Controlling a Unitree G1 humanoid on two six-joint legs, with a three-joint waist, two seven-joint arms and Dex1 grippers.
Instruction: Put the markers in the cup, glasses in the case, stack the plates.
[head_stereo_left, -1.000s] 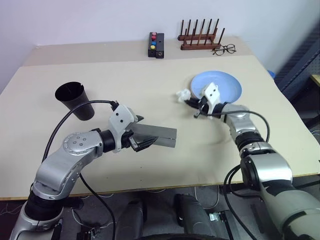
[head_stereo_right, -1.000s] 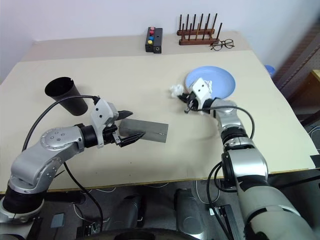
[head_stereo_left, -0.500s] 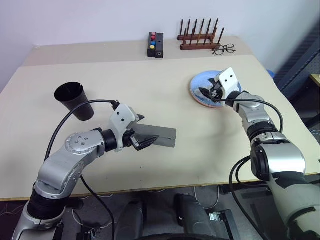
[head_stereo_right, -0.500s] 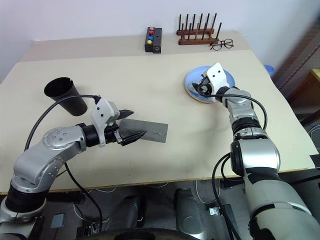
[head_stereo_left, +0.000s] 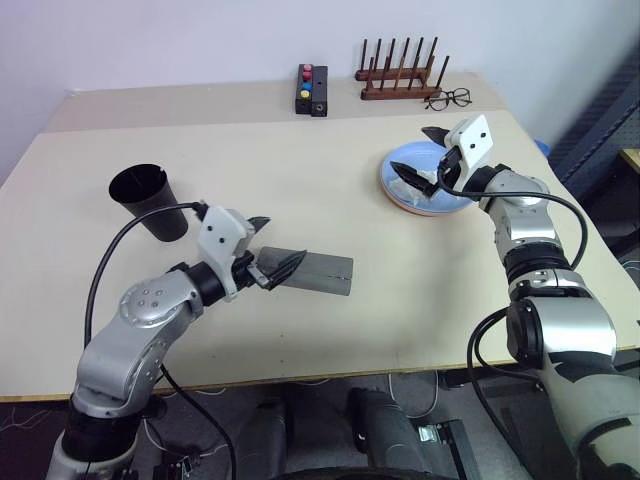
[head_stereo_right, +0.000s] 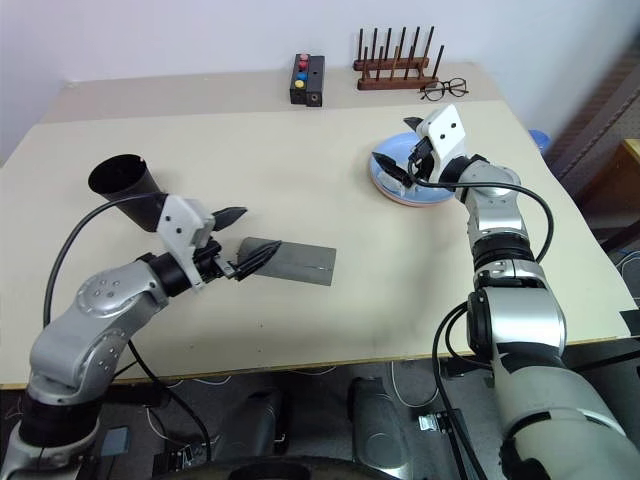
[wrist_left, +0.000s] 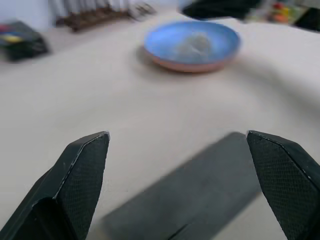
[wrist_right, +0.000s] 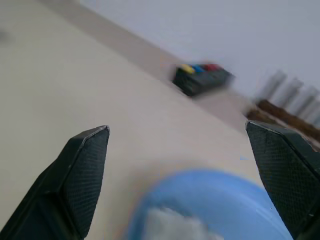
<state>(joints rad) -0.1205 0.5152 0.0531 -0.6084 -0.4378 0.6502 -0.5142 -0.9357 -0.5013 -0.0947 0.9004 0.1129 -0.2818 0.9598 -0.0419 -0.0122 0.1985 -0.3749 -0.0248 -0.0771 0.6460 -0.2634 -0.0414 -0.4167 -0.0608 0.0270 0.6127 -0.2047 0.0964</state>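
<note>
Where the table (head_stereo_left: 330, 330) ends: button box (head_stereo_left: 312, 90), wooden rack (head_stereo_left: 402, 72), eyeglasses (head_stereo_left: 449, 98).

Table (head_stereo_left: 300, 220): cup (head_stereo_left: 150, 200), case (head_stereo_left: 315, 270), plates (head_stereo_left: 425, 180)

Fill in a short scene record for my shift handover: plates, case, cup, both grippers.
plates: blue plate stacked on pink plate, a white crumpled thing in the blue one
case: grey case lying closed on the table
cup: black cup upright, near the table's left edge
left gripper: open, empty, beside the case
right gripper: open, empty, above the plates
</note>
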